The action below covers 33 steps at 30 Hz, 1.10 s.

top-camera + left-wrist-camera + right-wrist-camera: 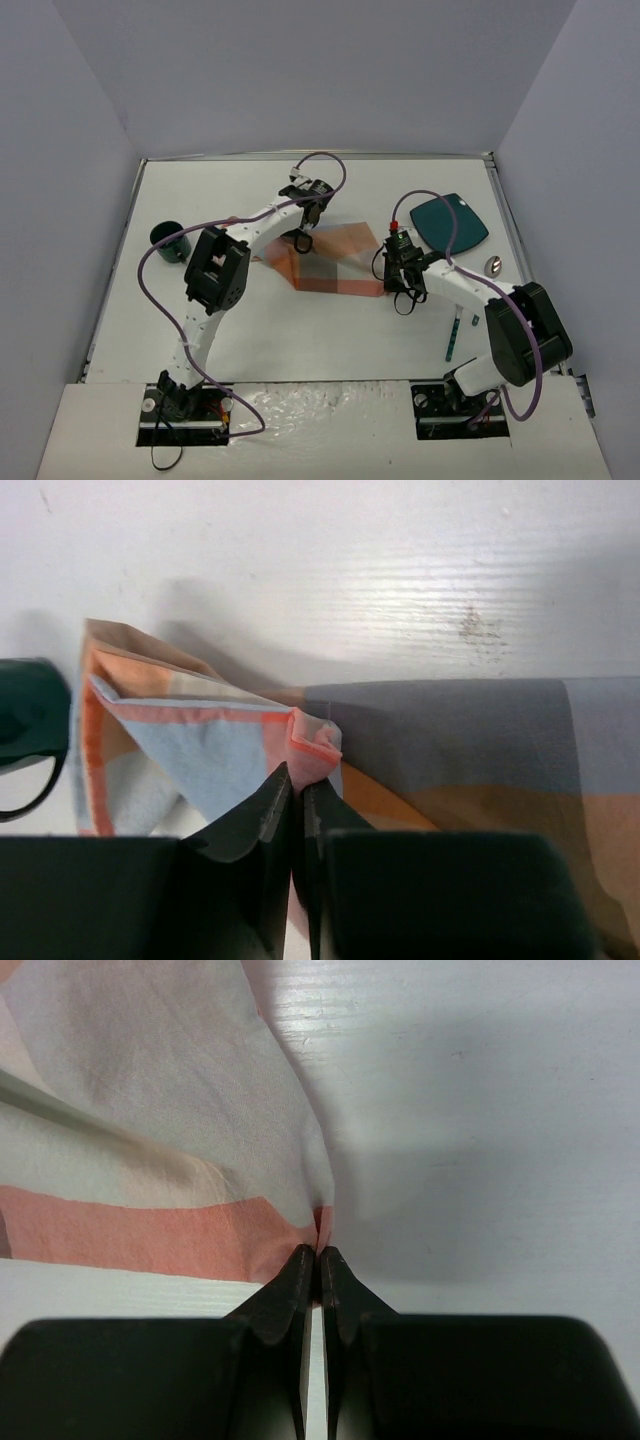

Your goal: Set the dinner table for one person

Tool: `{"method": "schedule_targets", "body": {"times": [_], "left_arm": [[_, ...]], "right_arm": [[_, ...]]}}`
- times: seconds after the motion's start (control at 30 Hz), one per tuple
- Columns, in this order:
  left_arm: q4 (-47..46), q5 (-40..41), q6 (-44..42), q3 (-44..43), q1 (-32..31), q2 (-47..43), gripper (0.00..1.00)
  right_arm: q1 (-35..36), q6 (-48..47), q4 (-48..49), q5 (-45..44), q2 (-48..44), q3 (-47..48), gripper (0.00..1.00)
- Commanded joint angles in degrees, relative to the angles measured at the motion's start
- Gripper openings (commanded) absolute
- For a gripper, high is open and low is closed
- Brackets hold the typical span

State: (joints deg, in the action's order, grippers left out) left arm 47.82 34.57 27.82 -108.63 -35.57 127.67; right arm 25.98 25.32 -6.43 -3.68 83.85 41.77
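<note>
Only the wrist views show the left fingers and right fingers each pinching the plaid placemat on the matte white counter.

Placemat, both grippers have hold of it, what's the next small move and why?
Probably ease the left gripper away from the right gripper, low over the table. Both are shut on the placemat, and the corner that the left one pinches is folded over, with a loose flap beside it. Pulling apart should spread the cloth flat.
</note>
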Motion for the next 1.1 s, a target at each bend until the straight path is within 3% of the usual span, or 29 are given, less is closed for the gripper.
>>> {"method": "schedule_targets", "body": {"times": [0.0, 0.47, 0.7, 0.9, 1.07], "left_arm": [[-0.2, 2.7, -2.3, -1.7, 2.7, -13.1, 0.02], [-3.8, -2.3, -5.1, 0.7, 7.6, -39.9, 0.00], [-7.1, -3.4, -5.5, 7.5, 7.5, -55.7, 0.00], [-6.7, -6.2, -5.3, 8.5, 7.6, -60.4, 0.00], [-5.6, -6.6, -5.3, 7.3, 7.9, -57.2, 0.00]], "right_arm": [[0.3, -0.1, -2.2, -2.1, -4.0, 3.6, 0.00], [-0.1, -3.9, -13.3, -5.0, -12.3, 25.3, 0.00], [-0.2, -5.4, -16.9, -5.0, -18.6, 33.5, 0.00], [-0.3, -7.1, -20.6, -5.9, -20.1, 39.9, 0.00], [-0.7, -8.2, -21.6, -6.6, -16.6, 42.7, 0.00]]}}
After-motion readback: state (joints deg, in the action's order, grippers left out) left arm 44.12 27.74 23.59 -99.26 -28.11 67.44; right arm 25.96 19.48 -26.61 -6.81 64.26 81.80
